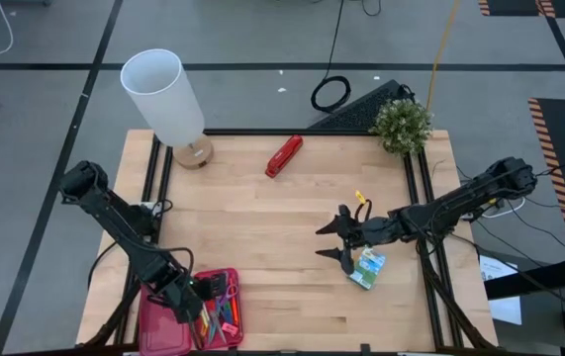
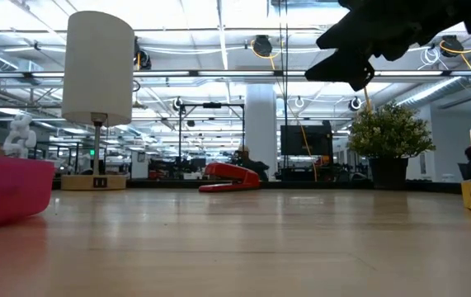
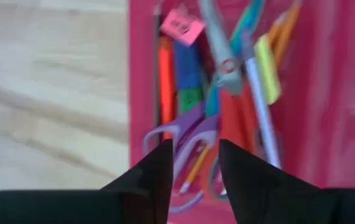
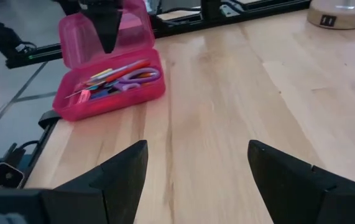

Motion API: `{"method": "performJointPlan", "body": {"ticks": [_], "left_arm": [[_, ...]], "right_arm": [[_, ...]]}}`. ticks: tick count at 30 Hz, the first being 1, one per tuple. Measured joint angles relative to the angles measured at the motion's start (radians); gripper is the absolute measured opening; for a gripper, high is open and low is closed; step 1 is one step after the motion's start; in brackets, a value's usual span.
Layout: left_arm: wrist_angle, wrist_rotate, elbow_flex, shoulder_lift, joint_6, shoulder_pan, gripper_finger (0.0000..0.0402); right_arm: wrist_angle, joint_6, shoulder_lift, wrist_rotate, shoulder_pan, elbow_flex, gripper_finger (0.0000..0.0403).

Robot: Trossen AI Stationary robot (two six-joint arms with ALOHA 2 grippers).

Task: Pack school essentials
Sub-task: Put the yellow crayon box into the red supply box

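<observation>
An open pink pencil case (image 1: 163,326) lies at the table's near left corner. It holds purple-handled scissors (image 3: 183,134), orange pencils (image 3: 166,81), pens and small erasers (image 3: 183,25). My left gripper (image 3: 196,155) points down over the case, just above the scissors' handles, its fingers a narrow gap apart and holding nothing. A green-yellow crayon box (image 1: 368,267) lies flat on the table at the right. My right gripper (image 1: 324,242) hovers open just left of it, well above the table (image 2: 346,66). A small yellow tag is on its cable.
A red stapler (image 1: 284,155) lies at the far middle of the table. A white-shaded lamp (image 1: 163,94) stands at the far left corner and a potted plant (image 1: 402,125) at the far right. Bare wood (image 1: 262,237) spreads between the case and the crayon box.
</observation>
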Motion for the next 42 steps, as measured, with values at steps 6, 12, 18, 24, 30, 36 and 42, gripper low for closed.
{"method": "performJointPlan", "body": {"ticks": [6, 12, 18, 24, 30, 36, 42], "left_arm": [[0.014, -0.112, 0.0, 0.0, -0.125, 0.0, 0.0133], [0.05, -0.334, 0.0, 0.0, -0.387, 0.005, 0.0113], [0.13, -0.526, 0.0, -0.001, -0.602, 0.029, 0.0091], [0.196, -0.564, 0.0, -0.001, -0.775, 0.078, 0.0076], [0.195, -0.563, 0.0, -0.001, -0.887, 0.123, 0.006], [0.195, -0.562, 0.0, -0.001, -0.926, 0.15, 0.0046], [0.195, -0.561, 0.0, -0.001, -0.948, 0.166, 0.0036]], "right_arm": [[-0.048, 0.104, 0.0, 0.128, 0.078, 0.0, 0.027], [-0.159, 0.213, 0.0, 0.156, 0.182, 0.005, 0.027], [-0.509, 0.33, 0.0, 0.127, 0.268, 0.099, 0.027], [-0.802, 0.208, 0.0, -0.033, 0.293, 0.202, 0.0284], [-0.895, -0.035, 0.0, -0.091, 0.266, 0.233, 0.0342], [-0.91, -0.296, 0.005, -0.15, 0.206, 0.23, 0.0387], [-0.912, -0.42, 0.04, -0.266, 0.176, 0.198, 0.0396]]}}
